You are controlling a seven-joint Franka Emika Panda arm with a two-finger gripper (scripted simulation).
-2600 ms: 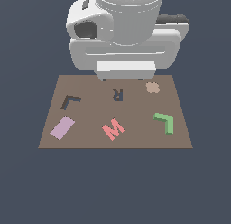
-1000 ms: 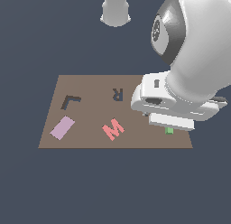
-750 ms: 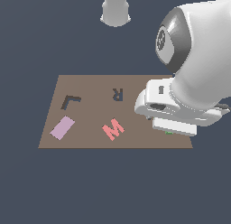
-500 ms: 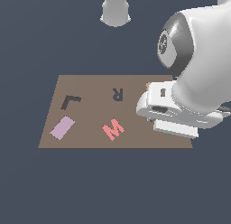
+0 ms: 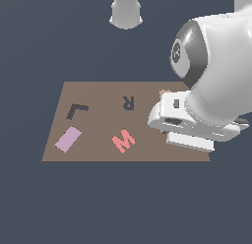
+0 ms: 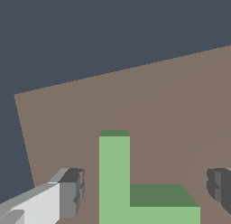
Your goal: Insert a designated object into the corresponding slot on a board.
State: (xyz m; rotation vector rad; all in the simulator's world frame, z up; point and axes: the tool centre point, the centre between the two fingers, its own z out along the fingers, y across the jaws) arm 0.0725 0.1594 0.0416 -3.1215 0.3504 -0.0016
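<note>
Wrist view: green L block (image 6: 135,191) lies flat on the brown board (image 6: 171,105), near a board corner. Gripper (image 6: 146,189) has its jaws spread wide; one fingertip (image 6: 72,191) stands off either side of the block, neither touching, nothing held. Exterior view: arm body covers the board's (image 5: 98,144) end at the exterior view's right, block probably beneath it, not visible. Dark L slot (image 5: 77,110) sits at the opposite end, well apart, above the lilac rectangle (image 5: 68,138). Pink M (image 5: 123,139) and R recess (image 5: 128,102) lie between.

Letter shapes on the brown board (image 5: 98,95): pink M (image 5: 123,140), dark R-shaped recess (image 5: 128,102).
</note>
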